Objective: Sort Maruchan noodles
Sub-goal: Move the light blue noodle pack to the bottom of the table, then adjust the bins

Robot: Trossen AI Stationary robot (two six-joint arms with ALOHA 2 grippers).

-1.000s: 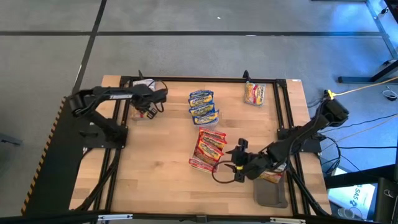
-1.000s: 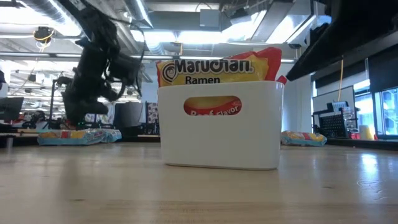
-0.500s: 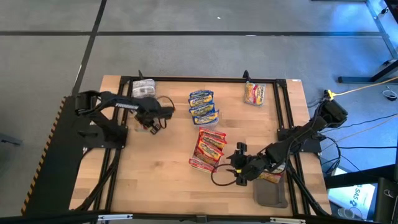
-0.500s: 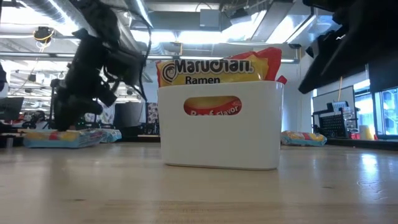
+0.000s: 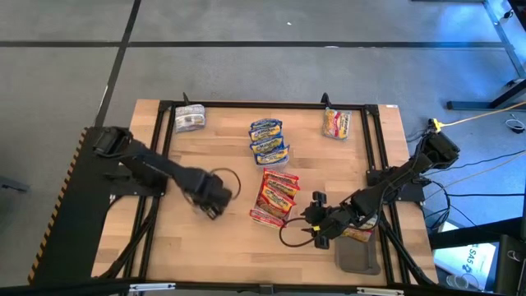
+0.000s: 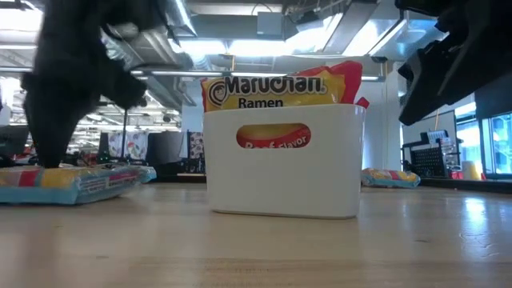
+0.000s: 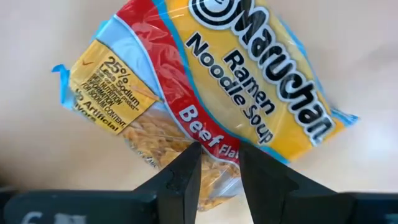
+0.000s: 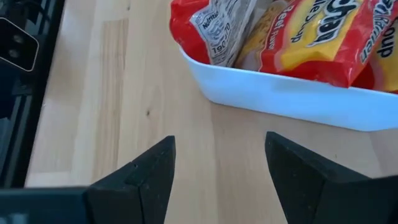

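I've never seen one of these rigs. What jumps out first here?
Bright ramen packets dot the wooden table: a blue stack at the far middle, red ones heaped in a white tray at centre. The left gripper carries a beef-flavour packet, left of that tray.

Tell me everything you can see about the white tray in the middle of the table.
The white tray is a plain, smooth container that looks like plastic, with rounded corners and an oval handle cut-out in its side. It stands upright on the wooden table. Red-orange Maruchan packets fill it, rise above its rim and show through the cut-out. The right gripper is nearby, open, and does not touch it.
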